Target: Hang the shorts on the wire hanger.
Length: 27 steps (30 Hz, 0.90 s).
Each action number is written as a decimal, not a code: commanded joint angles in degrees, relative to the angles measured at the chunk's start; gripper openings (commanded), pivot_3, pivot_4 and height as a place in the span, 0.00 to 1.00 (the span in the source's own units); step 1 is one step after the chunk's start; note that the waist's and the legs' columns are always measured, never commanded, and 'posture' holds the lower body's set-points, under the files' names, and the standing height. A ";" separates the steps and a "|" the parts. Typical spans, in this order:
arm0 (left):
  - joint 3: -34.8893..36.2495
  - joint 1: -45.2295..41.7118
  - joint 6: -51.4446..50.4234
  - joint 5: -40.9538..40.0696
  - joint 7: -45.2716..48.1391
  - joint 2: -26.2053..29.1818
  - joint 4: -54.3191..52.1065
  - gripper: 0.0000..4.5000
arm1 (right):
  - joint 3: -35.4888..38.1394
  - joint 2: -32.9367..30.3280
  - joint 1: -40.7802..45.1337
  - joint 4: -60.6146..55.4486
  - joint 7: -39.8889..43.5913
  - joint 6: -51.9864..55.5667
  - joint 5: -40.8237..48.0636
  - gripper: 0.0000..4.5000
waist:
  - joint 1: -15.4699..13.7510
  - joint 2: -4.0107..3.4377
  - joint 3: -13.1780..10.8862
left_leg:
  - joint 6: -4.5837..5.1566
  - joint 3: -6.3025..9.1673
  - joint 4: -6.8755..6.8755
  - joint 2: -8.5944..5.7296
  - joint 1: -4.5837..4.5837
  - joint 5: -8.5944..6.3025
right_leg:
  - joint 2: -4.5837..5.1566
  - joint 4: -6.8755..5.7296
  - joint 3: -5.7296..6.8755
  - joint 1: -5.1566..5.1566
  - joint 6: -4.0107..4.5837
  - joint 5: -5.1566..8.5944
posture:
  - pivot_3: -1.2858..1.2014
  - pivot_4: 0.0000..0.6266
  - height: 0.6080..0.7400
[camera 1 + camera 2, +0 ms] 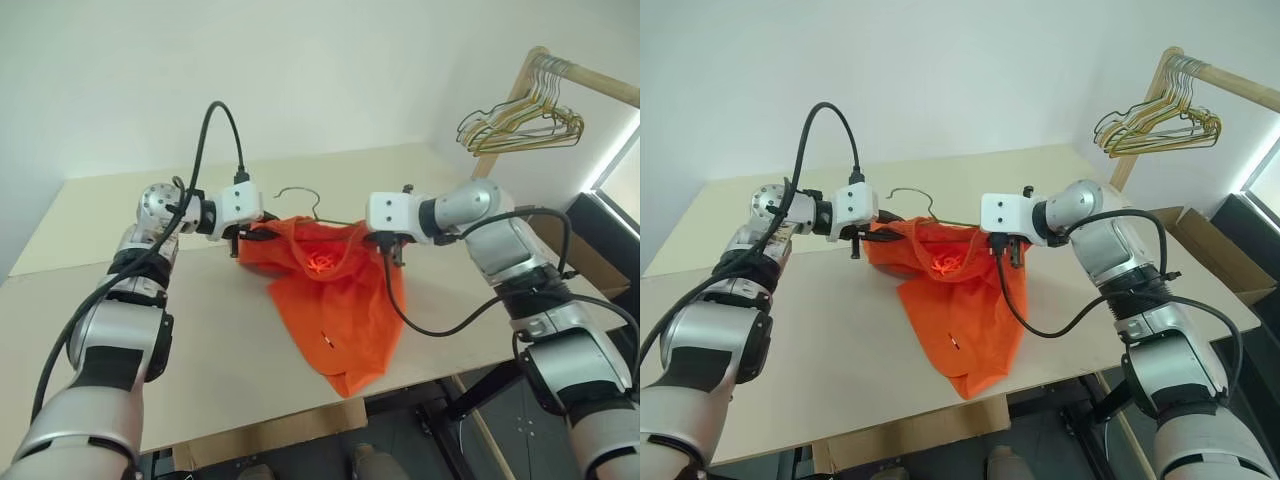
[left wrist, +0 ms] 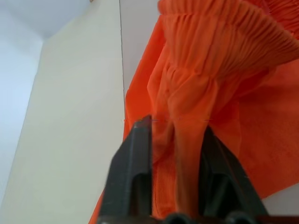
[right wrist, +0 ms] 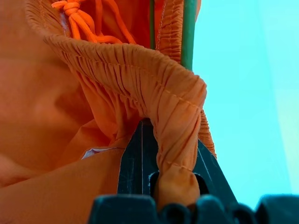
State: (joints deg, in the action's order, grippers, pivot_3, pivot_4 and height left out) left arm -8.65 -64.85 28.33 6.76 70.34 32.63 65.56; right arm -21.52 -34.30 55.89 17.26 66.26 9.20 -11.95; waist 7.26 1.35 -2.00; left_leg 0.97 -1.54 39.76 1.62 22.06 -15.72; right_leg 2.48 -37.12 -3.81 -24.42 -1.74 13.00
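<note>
Pale beige table (image 1: 200, 330) under a plain white wall; at the far right, a wooden rail (image 1: 590, 80) carries a bunch of gold and green hangers (image 1: 520, 125).

Shorts (image 1: 340, 300): bright orange, held up above the table between the two grippers, waistband stretched across at the top, legs hanging down and draping onto the table toward the near edge. Drawstring knot (image 3: 74, 14) visible inside the waist opening.

Wire hanger (image 1: 300, 196): thin dark wire, hook sticks up just above the waistband, between the two grippers. In the right wrist view a green wire run (image 3: 188, 32) passes down inside the gathered waistband. Its right shoulder wire shows along the top of the waistband; the rest of the hanger is hidden by fabric.

Left gripper (image 2: 175, 135): at the left end of the waistband. Jaws stand partly apart with a bunched fold of orange fabric between them. Fabric touches both fingers (image 2: 135, 154); cannot tell whether they actually clamp it.

Right gripper (image 3: 161, 140): at the right end of the waistband. Jaws closed on the gathered elastic edge, which wraps over the fingertips and is pinched between them.
</note>
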 commanded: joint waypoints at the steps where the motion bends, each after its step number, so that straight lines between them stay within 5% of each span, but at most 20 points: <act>1: 2.30 -2.26 -1.24 -1.05 -0.88 2.62 1.07 0.60 | 3.37 -1.37 1.06 -2.50 1.09 1.28 2.56 0.00 | 0.01 0.00 0.00 | 0.00 0.00 0.00 0.00 -0.01 0.00 | 0.00 0.00 0.00 0.00 0.00 0.00 | 0.48 0.00 1.00; 7: 3.39 -3.79 -1.51 -1.16 -0.94 3.99 1.92 0.99 | 6.22 -3.60 0.85 -4.18 4.28 3.91 7.44 0.00 | -0.23 0.00 0.00 | 0.00 0.00 0.01 0.00 0.05 0.00 | 0.02 0.00 0.04 0.01 0.00 0.00 | 0.48 0.00 1.00; 13: 7.52 -5.65 -4.54 -4.94 -0.74 3.11 3.22 0.99 | 9.24 -5.54 2.02 -4.48 8.24 10.94 12.81 0.00 | -0.06 0.00 0.00 | 0.00 -0.01 0.01 0.00 0.06 0.00 | 0.02 0.00 0.06 0.01 0.00 0.00 | 0.48 0.00 1.00; 27: 17.62 -5.35 -17.15 -17.93 15.84 1.42 2.53 0.99 | 12.88 -11.17 3.92 -0.77 14.61 12.55 18.97 0.00 | 1.54 -0.01 -0.01 | 0.00 -0.02 0.02 0.00 0.01 0.00 | 0.02 0.01 0.05 0.01 -0.01 0.01 | 0.47 0.00 1.00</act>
State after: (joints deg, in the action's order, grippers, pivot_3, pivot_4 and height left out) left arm 6.14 -68.64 14.33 -7.30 82.58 33.54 68.87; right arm -10.74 -44.55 57.72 16.52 80.23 21.69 5.58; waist 8.81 1.34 -2.00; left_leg 0.96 -1.55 39.77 1.62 22.08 -15.72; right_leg 2.49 -37.11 -3.76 -24.41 -1.76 13.01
